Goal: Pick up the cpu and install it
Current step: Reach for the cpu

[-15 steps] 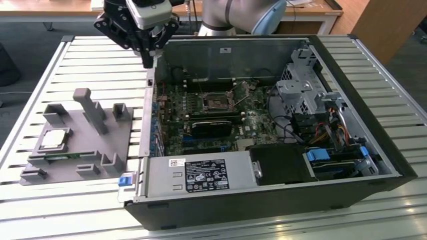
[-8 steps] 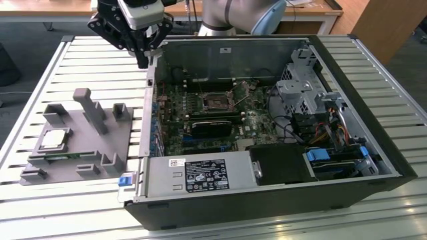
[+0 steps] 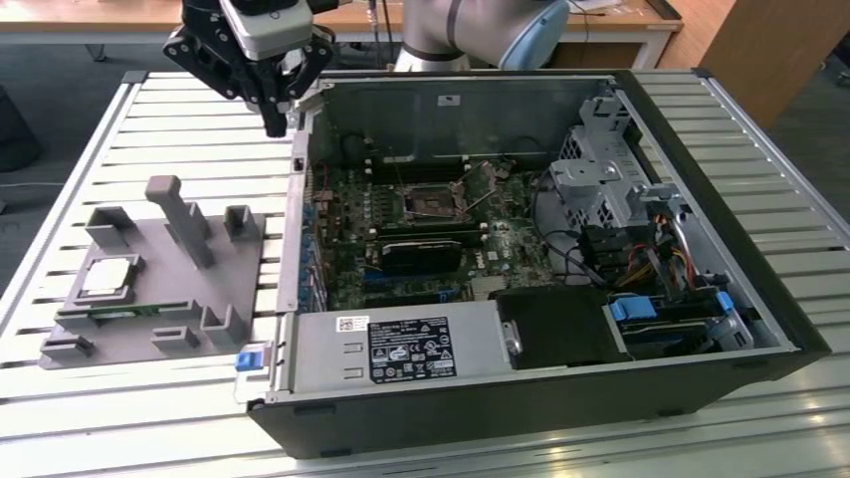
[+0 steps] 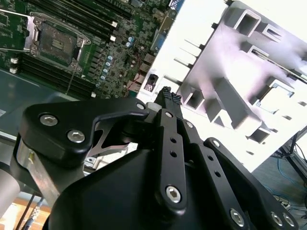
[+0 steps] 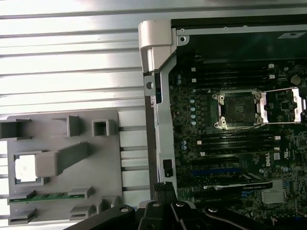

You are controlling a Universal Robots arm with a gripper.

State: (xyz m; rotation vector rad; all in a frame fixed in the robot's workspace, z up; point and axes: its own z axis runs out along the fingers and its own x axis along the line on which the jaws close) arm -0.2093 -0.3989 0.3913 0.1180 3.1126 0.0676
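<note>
The slatted counter [image 3: 80,129] carries the open computer case [image 3: 743,199] and, beside it on the exterior view's left, the grey holder [image 3: 146,329]. The motherboard's socket [image 3: 435,203] stands ready (its frame lifted). The claw [image 3: 275,121] hangs clenched and empty over the case's wall, well apart from the cpu [image 3: 109,277], which lies flat in a recess of the holder. Reaching it well, I judge, means opening wide, squaring to the chip's edges and clearing the holder's tall post [image 3: 179,214].

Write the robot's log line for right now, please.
gripper: shut, empty, by case wall | cpu: on holder | socket: open, empty
</note>
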